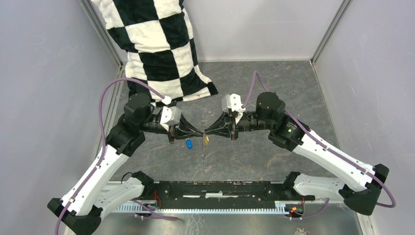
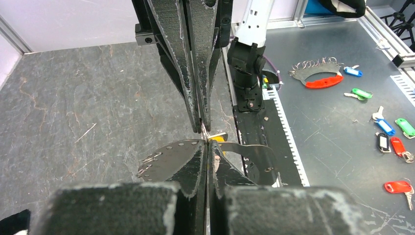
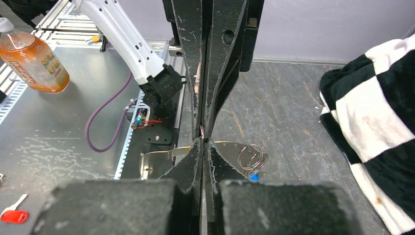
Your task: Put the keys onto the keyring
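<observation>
Left gripper (image 1: 200, 133) and right gripper (image 1: 206, 132) are pinched shut, tip to tip; what each nips I cannot tell. In the right wrist view the keyring (image 3: 252, 158) hangs at their 4 o'clock, the blue key (image 3: 253, 175) on the table beyond it. The yellow key (image 1: 206, 140), at 6 o'clock from above, likely remains too.

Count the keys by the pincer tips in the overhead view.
2. The blue-headed key shows just below the tip of the left pincer; the yellow-gold-headed key shows right of it, below the tip of the right pincer. More could be hidden under the pincers.
</observation>
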